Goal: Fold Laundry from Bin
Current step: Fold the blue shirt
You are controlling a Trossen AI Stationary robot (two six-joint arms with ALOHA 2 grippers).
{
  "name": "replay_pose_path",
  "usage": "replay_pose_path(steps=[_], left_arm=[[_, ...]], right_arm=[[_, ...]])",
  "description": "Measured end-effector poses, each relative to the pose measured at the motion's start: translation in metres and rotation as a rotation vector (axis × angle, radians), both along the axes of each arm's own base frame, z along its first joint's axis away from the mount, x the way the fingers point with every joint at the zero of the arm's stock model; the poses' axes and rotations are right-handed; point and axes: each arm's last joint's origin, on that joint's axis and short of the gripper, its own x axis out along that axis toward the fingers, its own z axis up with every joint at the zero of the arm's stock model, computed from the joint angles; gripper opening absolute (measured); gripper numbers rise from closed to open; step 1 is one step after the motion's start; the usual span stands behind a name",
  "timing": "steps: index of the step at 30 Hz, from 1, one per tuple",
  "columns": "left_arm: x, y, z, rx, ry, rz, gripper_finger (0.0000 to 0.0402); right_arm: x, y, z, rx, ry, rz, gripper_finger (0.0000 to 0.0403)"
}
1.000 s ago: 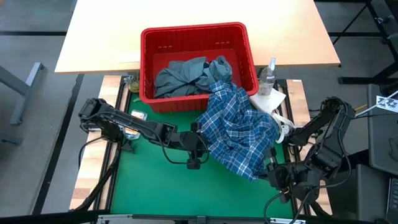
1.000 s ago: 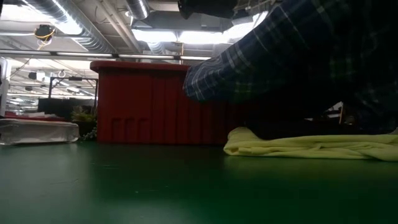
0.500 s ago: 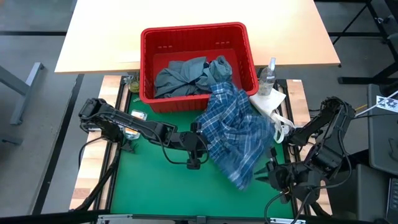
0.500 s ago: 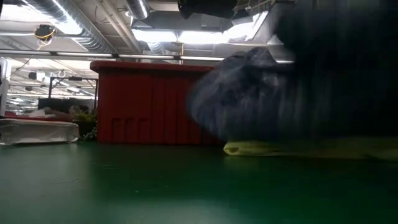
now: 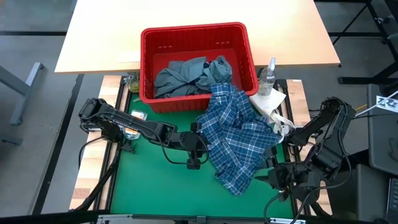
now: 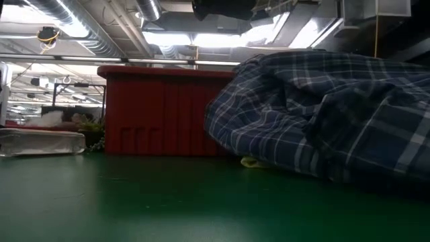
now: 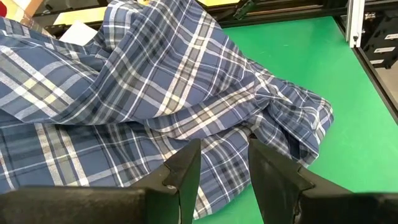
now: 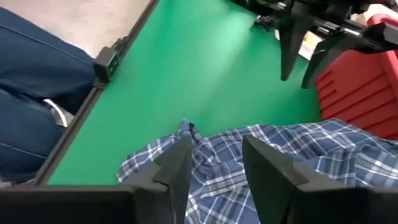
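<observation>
Low view alone shows yellow garment under plaid shirt.

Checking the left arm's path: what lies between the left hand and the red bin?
In the high view, only bare green mat lies between the left hand and the bin; the plaid shirt lies beside it.

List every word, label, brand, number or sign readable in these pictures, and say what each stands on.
None can be read.
A white tag with black marks at the high view's right edge: too small to read.
The yellow-and-white card beside the left arm: any print on it is too small to tell.
</observation>
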Motion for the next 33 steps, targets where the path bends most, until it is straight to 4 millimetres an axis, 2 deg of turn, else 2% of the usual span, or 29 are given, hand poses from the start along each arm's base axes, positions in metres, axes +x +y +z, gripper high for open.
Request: replay_pose_path(steps=[5, 13, 18, 26, 33], left_arm=[[0.0, 0.0, 0.0, 0.0, 0.0, 0.0, 0.0128], [0.0, 0.0, 0.0, 0.0, 0.0, 0.0, 0.0128], [0.0, 0.0, 0.0, 0.0, 0.0, 0.0, 0.0128], [0.0, 0.0, 0.0, 0.0, 0.0, 0.0, 0.0128], [0.0, 0.0, 0.0, 0.0, 0.0, -0.001, 0.0128]], right_arm=[[0.013, -0.006, -0.004, -0.018, 0.001, -0.059, 0.0143], [0.048, -0.026, -0.014, -0.104, 0.036, -0.156, 0.0143], [0.068, -0.045, -0.019, -0.147, 0.075, -0.218, 0.0143], [0.087, -0.086, -0.026, -0.202, 0.173, -0.361, 0.0143], [0.102, -0.114, -0.032, -0.198, 0.268, -0.355, 0.0143]])
